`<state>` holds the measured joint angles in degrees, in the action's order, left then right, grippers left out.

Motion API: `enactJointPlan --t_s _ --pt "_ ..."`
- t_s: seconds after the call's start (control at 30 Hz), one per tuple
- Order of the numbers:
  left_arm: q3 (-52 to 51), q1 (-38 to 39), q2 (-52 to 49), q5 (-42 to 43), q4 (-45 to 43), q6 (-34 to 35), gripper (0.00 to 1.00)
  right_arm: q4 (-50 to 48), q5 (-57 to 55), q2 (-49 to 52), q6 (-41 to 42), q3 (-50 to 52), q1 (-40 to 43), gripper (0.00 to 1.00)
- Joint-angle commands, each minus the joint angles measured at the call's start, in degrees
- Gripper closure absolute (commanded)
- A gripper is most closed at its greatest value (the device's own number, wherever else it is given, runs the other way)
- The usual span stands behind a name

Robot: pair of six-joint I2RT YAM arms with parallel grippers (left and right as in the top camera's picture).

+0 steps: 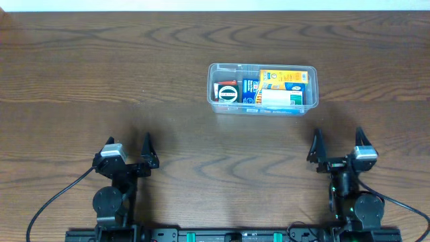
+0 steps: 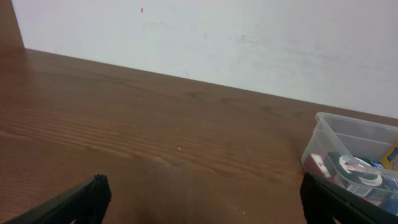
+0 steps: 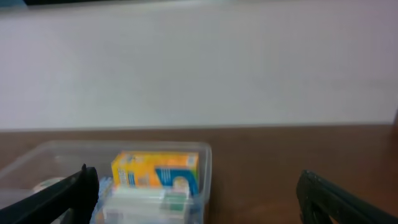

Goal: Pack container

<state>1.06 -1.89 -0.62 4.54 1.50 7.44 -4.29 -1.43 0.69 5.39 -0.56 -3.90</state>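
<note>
You see the container [image 1: 210, 87], packed with boxes [image 1: 282, 79], toward the bench's [image 1: 101, 67] far edge, right of centre, while left fingers [image 1: 148, 144] and right fingers [image 1: 315, 142] sit spread and empty by the near corners, so packing looks done.

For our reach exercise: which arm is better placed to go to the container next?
Right, probably. The container sits right of centre, nearer the right claw than the left claw; both stand open.

Left hand [image 1: 128, 143] and right hand [image 1: 338, 138] gape wide.
</note>
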Motion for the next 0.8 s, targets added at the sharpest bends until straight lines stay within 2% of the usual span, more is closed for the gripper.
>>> enactJointPlan --t_s 0.0,0.13,0.23,0.43,0.67,0.77 --pt "-0.8 -0.4 0.3 1.0 2.1 -0.3 0.02 3.4 0.4 -0.4 -1.2 0.3 -0.5 0.01" --pt "-0.8 -0.4 0.3 1.0 2.1 -0.3 0.02 8.8 0.4 -0.4 -2.6 0.3 -0.5 0.01" --pt "-0.8 -0.4 0.3 1.0 2.1 -0.3 0.02 8.7 1.0 -0.4 -5.2 0.3 -0.5 0.01" --pt "-0.8 -0.4 0.3 1.0 2.1 -0.3 0.02 8.8 1.0 -0.4 -5.4 0.3 -0.5 0.01" --pt "-0.8 -0.4 -0.4 1.0 2.1 -0.3 0.02 8.7 1.0 -0.4 -13.5 0.3 -0.5 0.01" --pt "-0.8 -0.4 -0.5 1.0 2.1 -0.3 0.02 8.7 1.0 -0.4 -13.8 0.3 -0.5 0.01"
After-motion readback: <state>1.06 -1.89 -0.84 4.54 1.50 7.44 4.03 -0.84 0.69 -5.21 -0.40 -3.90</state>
